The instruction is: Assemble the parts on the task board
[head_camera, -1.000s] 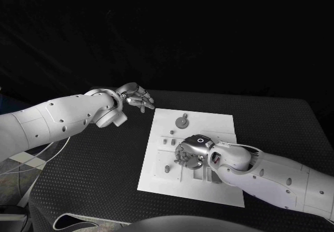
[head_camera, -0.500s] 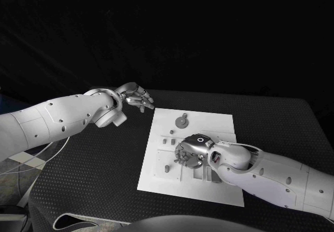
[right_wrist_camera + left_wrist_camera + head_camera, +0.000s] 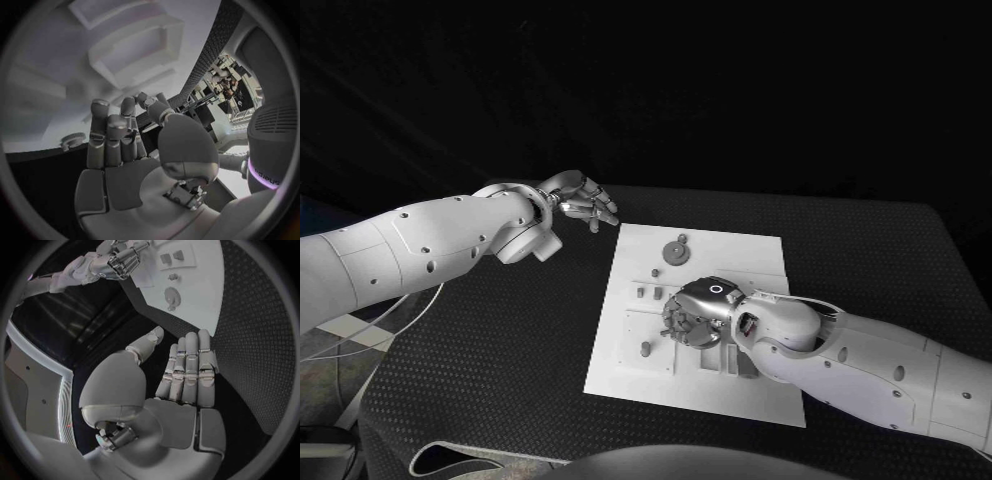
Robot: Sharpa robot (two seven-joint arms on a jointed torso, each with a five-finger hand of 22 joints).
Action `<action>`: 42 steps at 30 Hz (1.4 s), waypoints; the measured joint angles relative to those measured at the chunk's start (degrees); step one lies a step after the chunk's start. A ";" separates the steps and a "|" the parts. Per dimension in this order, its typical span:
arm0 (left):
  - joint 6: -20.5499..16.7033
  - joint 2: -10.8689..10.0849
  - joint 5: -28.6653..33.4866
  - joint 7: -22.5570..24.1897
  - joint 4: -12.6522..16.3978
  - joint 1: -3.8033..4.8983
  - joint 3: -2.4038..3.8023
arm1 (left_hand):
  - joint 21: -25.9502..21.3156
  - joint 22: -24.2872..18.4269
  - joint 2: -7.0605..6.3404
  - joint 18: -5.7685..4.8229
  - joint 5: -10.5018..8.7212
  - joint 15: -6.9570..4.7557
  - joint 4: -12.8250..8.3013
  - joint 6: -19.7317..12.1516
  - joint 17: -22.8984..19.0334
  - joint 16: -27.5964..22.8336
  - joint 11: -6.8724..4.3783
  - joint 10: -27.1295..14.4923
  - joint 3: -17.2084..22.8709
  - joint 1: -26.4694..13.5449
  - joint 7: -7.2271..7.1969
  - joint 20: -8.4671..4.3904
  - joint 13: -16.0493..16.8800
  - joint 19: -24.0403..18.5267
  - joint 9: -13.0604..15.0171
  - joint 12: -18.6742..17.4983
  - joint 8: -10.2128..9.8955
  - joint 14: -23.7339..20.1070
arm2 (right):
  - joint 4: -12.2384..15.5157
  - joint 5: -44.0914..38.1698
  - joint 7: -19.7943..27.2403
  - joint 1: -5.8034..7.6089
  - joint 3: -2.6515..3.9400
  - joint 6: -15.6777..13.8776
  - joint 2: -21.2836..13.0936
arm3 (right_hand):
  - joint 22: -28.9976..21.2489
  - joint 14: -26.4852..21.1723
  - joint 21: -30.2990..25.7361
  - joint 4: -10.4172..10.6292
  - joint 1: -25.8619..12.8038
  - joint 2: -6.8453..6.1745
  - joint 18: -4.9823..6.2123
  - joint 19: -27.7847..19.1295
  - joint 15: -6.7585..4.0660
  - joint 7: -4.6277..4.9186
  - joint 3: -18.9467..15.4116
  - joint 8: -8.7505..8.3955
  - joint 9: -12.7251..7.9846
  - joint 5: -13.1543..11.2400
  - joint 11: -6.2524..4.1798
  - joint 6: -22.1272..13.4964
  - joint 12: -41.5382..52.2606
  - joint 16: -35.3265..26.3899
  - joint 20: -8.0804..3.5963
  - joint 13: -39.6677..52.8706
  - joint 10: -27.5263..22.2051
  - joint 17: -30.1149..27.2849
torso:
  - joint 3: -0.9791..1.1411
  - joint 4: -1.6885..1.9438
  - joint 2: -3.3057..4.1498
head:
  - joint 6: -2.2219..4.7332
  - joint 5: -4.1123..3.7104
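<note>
Barely anything differs from a second ago: the right hand (image 3: 692, 318) is holding still over the task board (image 3: 741, 262) mid-bench, fingers curled down among the parts (can't tell if it grips any). Farther back, the left hand (image 3: 583, 204) hovers unchanged, fingers straight, holding nothing.

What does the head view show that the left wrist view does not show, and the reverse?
Head view alone: the whole task board with the right hand over its middle, and the left hand off the board's far left corner. Left wrist view alone: the left hand's flat palm and straight fingers, holding nothing. Both: the board and a round geared part.
</note>
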 measured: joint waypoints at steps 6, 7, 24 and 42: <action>0.00 -0.06 0.00 -0.01 0.00 0.00 0.00 | 0.00 0.00 0.00 0.30 0.00 0.00 0.00 0.00 0.00 0.00 0.00 0.00 0.00 0.00 0.00 0.00 0.00 0.00 0.03 0.00 0.00 0.00 | -0.06 0.04 0.08 0.05 0.05 0.01 -0.21 | 0.00 -0.05 0.00 0.40 -0.22 -0.68 -0.01 -0.02 0.05 -0.10 -0.08 -0.28 0.16 0.00 0.29 -0.09 -0.25 0.00 0.01 -0.10 -0.29 0.00 | 0.00 0.00 0.01 | -0.05 -0.08; 0.00 -0.06 0.00 -0.01 0.01 0.00 0.00 | 0.00 0.00 0.00 0.32 0.00 0.00 0.00 0.00 0.00 0.00 0.00 0.00 0.00 0.00 0.00 0.00 0.00 0.00 0.03 0.00 0.00 0.00 | -0.06 0.04 0.10 0.05 0.05 0.01 -0.22 | 0.00 -0.06 0.00 0.40 -0.22 -0.68 -0.01 -0.02 0.06 -0.10 -0.08 -0.29 0.16 0.00 0.30 -0.10 -0.25 0.00 0.02 -0.10 -0.29 0.00 | 0.00 0.00 0.01 | -0.05 -0.09; 0.00 -0.02 0.00 -0.03 0.00 0.00 0.00 | 0.00 0.00 0.00 0.22 0.00 0.00 0.00 0.00 0.01 -0.01 0.00 0.00 0.00 0.00 0.00 0.00 0.04 0.00 0.02 0.00 0.00 0.00 | -0.38 0.03 0.33 0.05 0.05 -0.01 -0.01 | 0.00 -0.08 0.00 0.23 0.54 -0.37 0.00 -0.10 0.10 -0.11 0.09 -0.09 0.26 0.00 0.29 -0.06 -0.25 0.00 0.10 -0.14 -0.28 -0.01 | -0.01 -0.01 0.01 | -0.16 -0.17; 0.00 -0.01 0.00 -0.08 -0.02 0.00 0.00 | 0.00 -0.04 0.00 -0.04 0.00 0.00 0.00 0.00 -0.04 -0.02 0.00 0.00 0.00 0.00 0.00 0.00 0.03 0.00 0.00 0.00 0.00 0.00 | -0.53 -0.24 0.22 -0.02 -0.01 -0.44 0.17 | 0.00 -0.14 0.29 -1.43 2.05 2.72 0.00 -0.09 0.06 -0.88 0.50 0.08 0.76 0.00 -0.43 0.79 -0.24 0.00 0.11 -0.10 0.44 0.05 | -0.05 -0.01 0.01 | -0.27 -0.30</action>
